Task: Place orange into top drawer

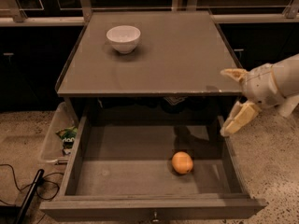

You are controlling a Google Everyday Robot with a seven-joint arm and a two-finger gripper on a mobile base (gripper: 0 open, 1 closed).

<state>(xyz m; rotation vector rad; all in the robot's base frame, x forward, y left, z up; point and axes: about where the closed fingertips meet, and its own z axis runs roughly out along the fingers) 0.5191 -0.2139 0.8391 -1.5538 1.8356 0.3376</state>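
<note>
The orange (182, 163) lies on the flat grey bottom of the open top drawer (117, 176), right of its middle and near the front. The drawer is pulled out below the grey tabletop, with its thick front panel (93, 210) and small knob (154, 215) at the bottom edge. My gripper (232, 99) is open and empty, raised above the drawer's right wall, up and to the right of the orange and apart from it. One finger (232, 73) points left, the other (238, 119) hangs down.
A white bowl (123, 38) stands on the grey tabletop (187, 55) at the back left. A clear plastic bin (53, 136) with small items sits on the floor left of the drawer. A black cable (18, 190) lies at the lower left.
</note>
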